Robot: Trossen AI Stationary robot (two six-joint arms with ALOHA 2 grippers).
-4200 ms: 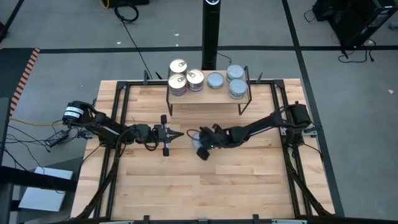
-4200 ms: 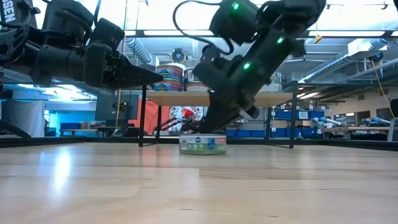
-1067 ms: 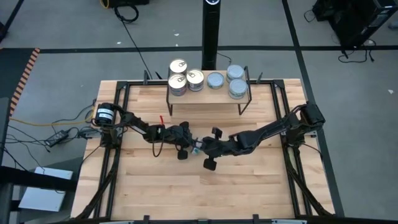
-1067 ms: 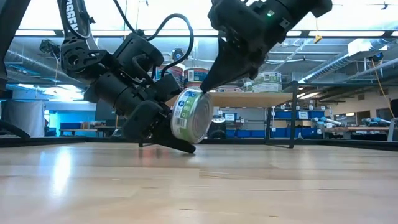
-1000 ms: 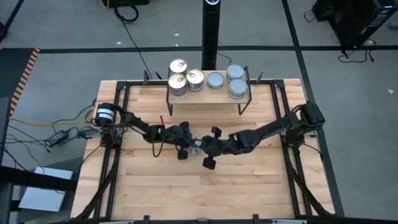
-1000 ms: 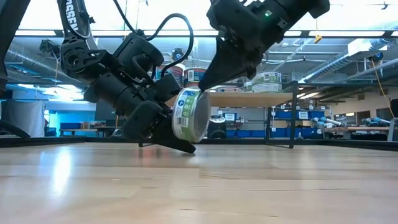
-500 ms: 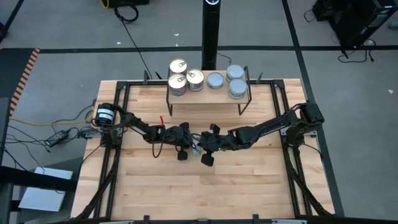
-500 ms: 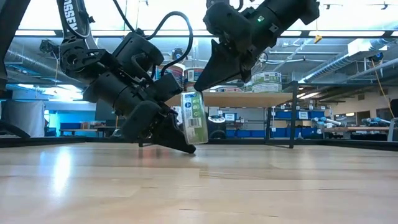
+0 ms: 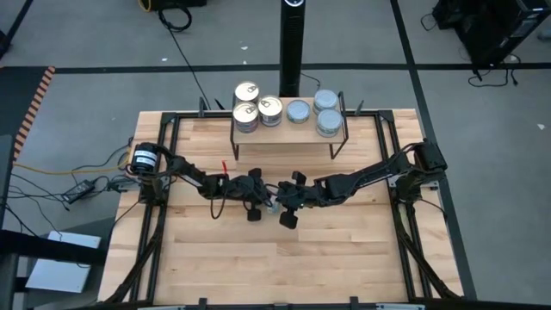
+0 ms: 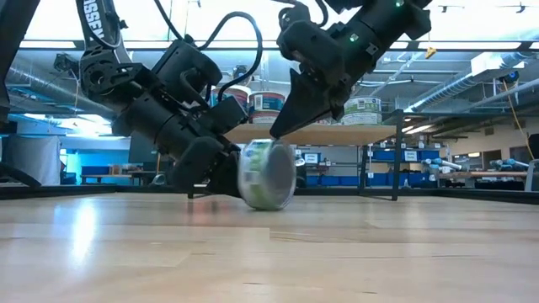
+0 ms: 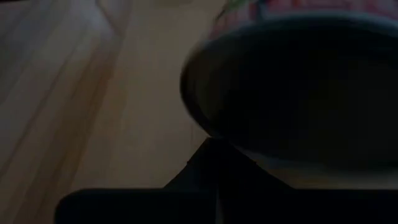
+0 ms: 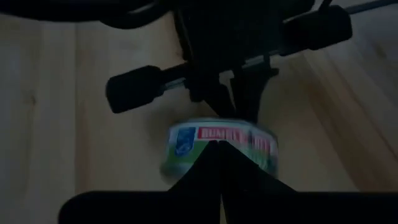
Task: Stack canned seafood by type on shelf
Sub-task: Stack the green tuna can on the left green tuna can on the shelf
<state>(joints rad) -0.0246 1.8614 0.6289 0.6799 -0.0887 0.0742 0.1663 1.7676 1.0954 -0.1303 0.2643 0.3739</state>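
One tin of canned seafood [image 10: 268, 174], with a green and white label, stands tilted on its rim at the middle of the table, blurred. It sits between my two shut grippers. My left gripper [image 10: 229, 178] is at the tin's left and my right gripper [image 10: 273, 135] is just above it. From above, the tin [image 9: 272, 206] is mostly hidden between the gripper heads. The shelf [image 9: 288, 131] at the far edge carries gold-topped tins [image 9: 246, 113] on its left and blue-grey-topped tins [image 9: 327, 121] on its right. My left gripper presses its shut fingertips [image 11: 214, 149] against the tin's flat face near the lower rim [image 11: 208, 127]. It comes from the table's left, slanting down. The tin leans there with its lower rim [image 10: 269, 205] on the table. My right gripper sets its shut fingertips [image 12: 217, 155] on the tin's upper edge [image 10: 269, 143], above the label wall [image 12: 186, 142]. It slants down from the table's right.
The shelf's black legs [image 9: 236, 146] stand on the far part of the slatted tabletop [image 9: 275, 267]. A black post [image 9: 290, 47] rises behind the shelf. Bare wood lies toward the table's near edge.
My right gripper has risen a little, over the tin. The tin leaned on my left fingers with a flat face showing, then stood nearly upright on its rim. It now tips on, blurred, with its lower rim on the table.
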